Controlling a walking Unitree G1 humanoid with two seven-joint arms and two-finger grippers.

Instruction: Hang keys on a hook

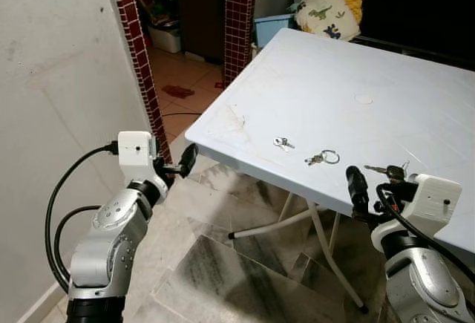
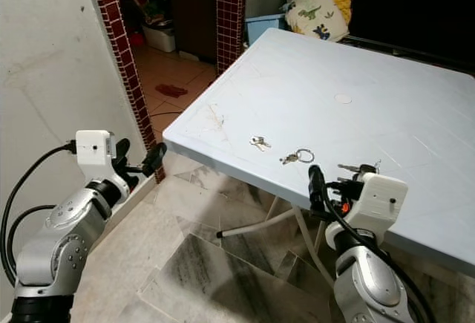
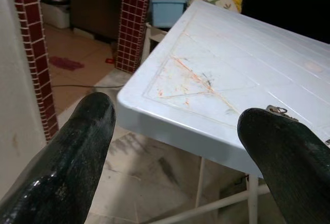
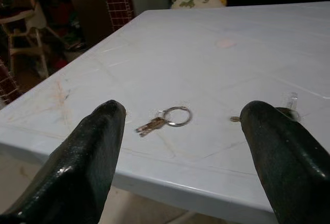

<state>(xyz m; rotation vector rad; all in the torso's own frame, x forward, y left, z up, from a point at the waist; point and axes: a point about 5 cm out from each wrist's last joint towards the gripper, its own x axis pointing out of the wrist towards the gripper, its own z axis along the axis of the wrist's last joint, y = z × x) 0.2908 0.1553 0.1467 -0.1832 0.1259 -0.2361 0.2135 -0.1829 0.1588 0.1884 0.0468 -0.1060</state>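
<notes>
The small metal key on a round steel ring (image 4: 164,119) lies on the pale blue plastic desk (image 1: 326,93), at ten o'clock from the right claw (image 4: 183,147), gaping empty. Probably light, slippery; pinch the ring.

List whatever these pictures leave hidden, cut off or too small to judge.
- Third key set: in the eye views the right gripper and its wrist housing cover part of it.
- Small key: too small to count its keys; in the left wrist view a black finger covers most of it.
- Table: far side cut off by the frame edge.
- Hook: I cannot identify one anywhere.
</notes>
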